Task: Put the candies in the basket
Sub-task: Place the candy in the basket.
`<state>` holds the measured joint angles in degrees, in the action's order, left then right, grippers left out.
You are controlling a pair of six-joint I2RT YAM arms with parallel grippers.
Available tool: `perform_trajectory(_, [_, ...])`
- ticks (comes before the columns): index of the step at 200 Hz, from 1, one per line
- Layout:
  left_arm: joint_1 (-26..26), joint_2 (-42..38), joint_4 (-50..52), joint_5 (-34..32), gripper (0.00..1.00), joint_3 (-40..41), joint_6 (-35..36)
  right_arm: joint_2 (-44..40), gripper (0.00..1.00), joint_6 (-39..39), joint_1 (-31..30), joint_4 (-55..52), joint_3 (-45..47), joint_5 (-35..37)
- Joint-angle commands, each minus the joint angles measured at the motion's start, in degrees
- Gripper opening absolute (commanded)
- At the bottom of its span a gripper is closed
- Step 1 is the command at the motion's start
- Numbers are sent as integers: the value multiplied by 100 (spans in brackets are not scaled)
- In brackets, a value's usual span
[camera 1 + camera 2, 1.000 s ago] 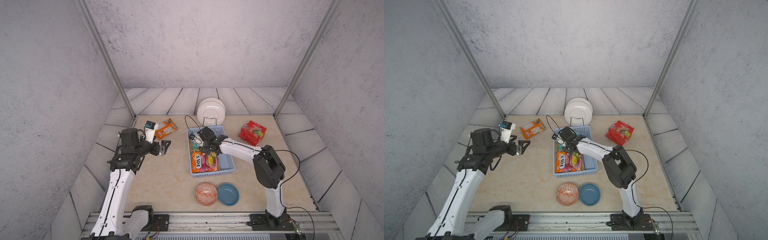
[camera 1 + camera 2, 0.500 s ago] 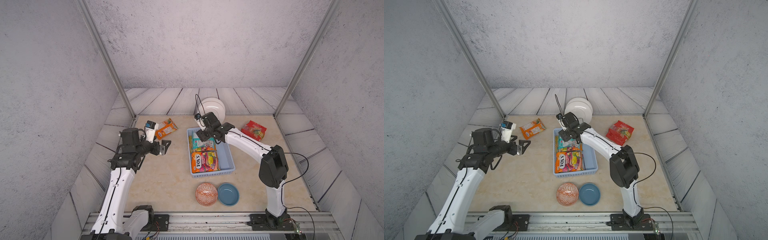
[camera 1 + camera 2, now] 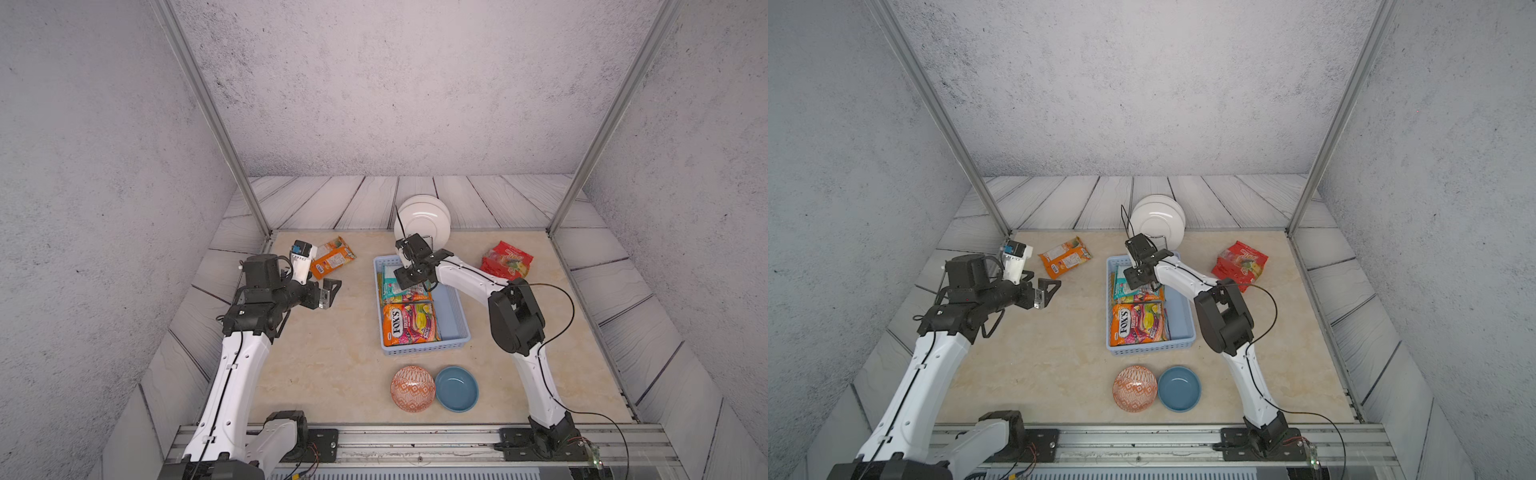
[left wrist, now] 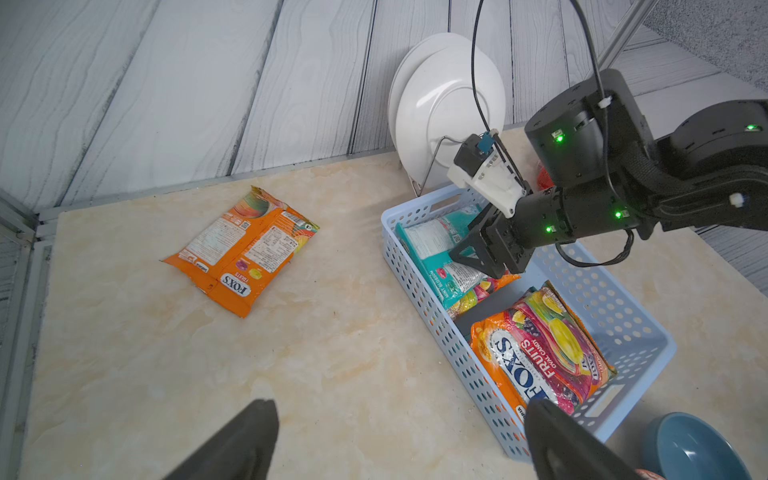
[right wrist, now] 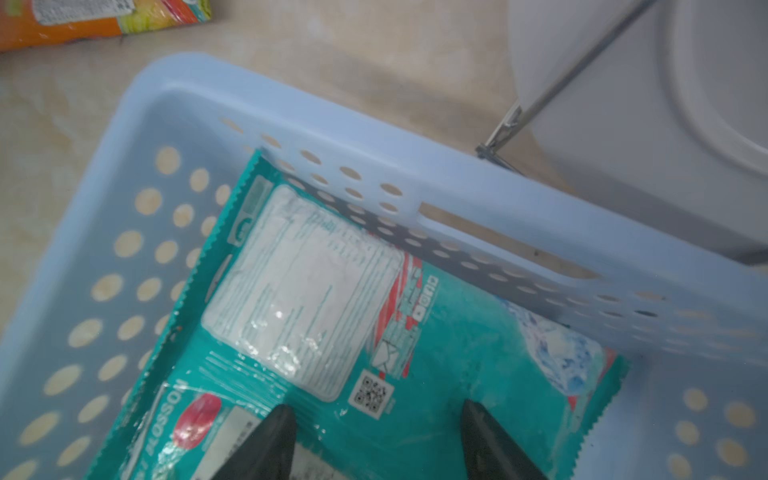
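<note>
The basket (image 3: 461, 324) is moulded of light blue plastic, with rows of round holes in its walls and a slot handle at each end. It is seen under the right gripper (image 5: 376, 409). The fingers of that gripper are held apart with nothing between them, just above a glossy teal bag (image 5: 457, 353) with sawtooth end seams. This bag lies flat against the basket wall beyond the fingertips. Behind the fingers, the other end is filled by a crinkled orange-and-pink FOX'S bag (image 3: 411, 324), and a strip of bare floor is left along one long wall.

The left gripper (image 4: 401, 405) is spread wide and empty over the smooth marbled tabletop (image 4: 332, 332). An orange bag (image 4: 245, 249) lies flat ahead of its fingers, well apart from them and from the basket. A red bag (image 3: 507, 259) is seen on the table, well to the side of the right fingers.
</note>
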<state>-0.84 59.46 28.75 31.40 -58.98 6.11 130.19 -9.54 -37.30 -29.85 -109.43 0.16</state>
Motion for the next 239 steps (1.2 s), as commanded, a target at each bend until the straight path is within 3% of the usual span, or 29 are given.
perform_trajectory(1, [31,45,46,4,99,-208,-9,344,65,122,-85,-341,-170,-797])
perform_trajectory(26, [36,68,34,42,99,-202,-17,308,64,536,-98,-413,-202,-938])
perform_trajectory(52, [36,109,24,28,99,-211,-35,137,64,725,-71,-763,-435,-291])
perform_trajectory(97, [41,120,47,34,99,-235,-50,-654,64,772,-17,-702,-135,229])
perform_trajectory(128, [57,125,-6,126,99,-202,-68,-938,64,770,-5,-747,86,20])
perform_trajectory(170, [54,37,-11,109,99,-168,-60,-643,62,716,-3,-959,180,-12])
perform_trajectory(239, [31,-30,72,-17,99,-203,-6,-341,61,918,-5,-1058,135,550])
